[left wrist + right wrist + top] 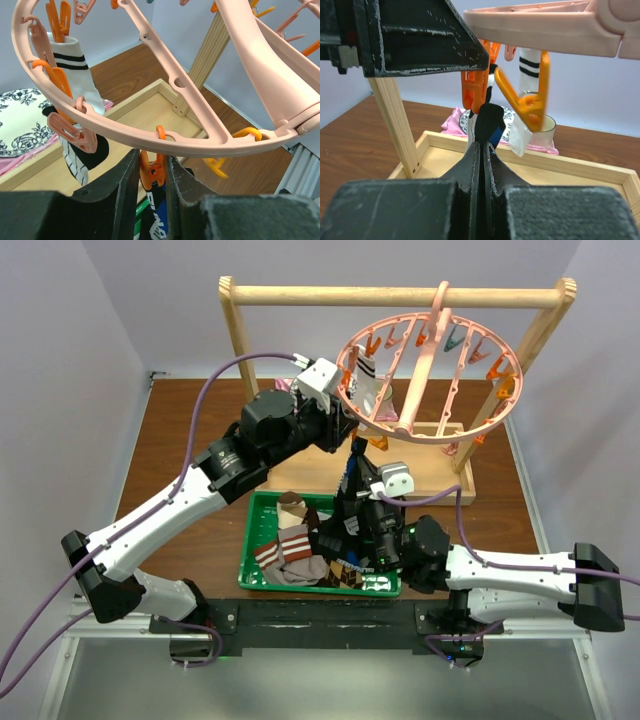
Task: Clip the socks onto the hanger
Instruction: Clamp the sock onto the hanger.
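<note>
Since the hanger (418,375) hangs by its hook from the wooden rack (330,295), we take it as our reference. Its ring is tilted, with the near rim lower.

- **Hanger's left rim:** a white sock (80,70) with black stripes is clipped at its upper end. Its long axis is vertical and the free end points down.
- **Hanger's near rim:** the left gripper (152,160) reaches in from the left, about level. Its fingers pinch an orange clip (150,176) from both sides.
- **Directly under that clip:** we note the dark sock (489,122). Its long axis is near vertical, with the upper end pointing up into the clip's mouth and the rest trailing straight down. We cannot tell whether the sock touches the clip.
- **Just below the hanger's near rim:** the right gripper (484,150) has its fingers pressed together on the dark sock, just beneath the sock's upper end.
- **Below and in front of the hanger:** a green tray (255,530) holds the other socks in a loose pile. A brown sock with white stripes (285,545) lies at the left, and an argyle sock (335,570) lies toward the right.
</note>
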Controlling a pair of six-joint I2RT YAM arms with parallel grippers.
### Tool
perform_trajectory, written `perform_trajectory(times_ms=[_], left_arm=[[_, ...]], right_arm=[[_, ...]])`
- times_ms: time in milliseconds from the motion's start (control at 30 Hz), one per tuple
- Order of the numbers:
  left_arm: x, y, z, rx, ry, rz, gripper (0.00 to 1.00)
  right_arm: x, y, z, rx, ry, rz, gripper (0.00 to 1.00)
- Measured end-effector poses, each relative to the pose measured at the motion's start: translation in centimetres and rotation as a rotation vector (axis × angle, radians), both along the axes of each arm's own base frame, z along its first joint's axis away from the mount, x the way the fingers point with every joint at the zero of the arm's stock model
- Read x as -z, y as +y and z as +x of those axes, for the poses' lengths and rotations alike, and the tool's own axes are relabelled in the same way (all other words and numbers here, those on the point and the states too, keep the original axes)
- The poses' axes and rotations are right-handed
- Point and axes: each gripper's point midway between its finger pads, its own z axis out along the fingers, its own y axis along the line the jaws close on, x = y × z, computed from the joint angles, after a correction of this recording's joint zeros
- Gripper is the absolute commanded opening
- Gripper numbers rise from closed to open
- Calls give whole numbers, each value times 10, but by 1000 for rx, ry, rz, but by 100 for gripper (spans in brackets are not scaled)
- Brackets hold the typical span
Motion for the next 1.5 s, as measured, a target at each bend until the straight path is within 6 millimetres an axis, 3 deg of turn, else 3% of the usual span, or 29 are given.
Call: perform_trajectory(times_ms=[1500], left_arm=[[-8, -7, -9, 32, 22, -20, 0]], right_arm=[[9, 22, 1, -57, 49, 18, 0]])
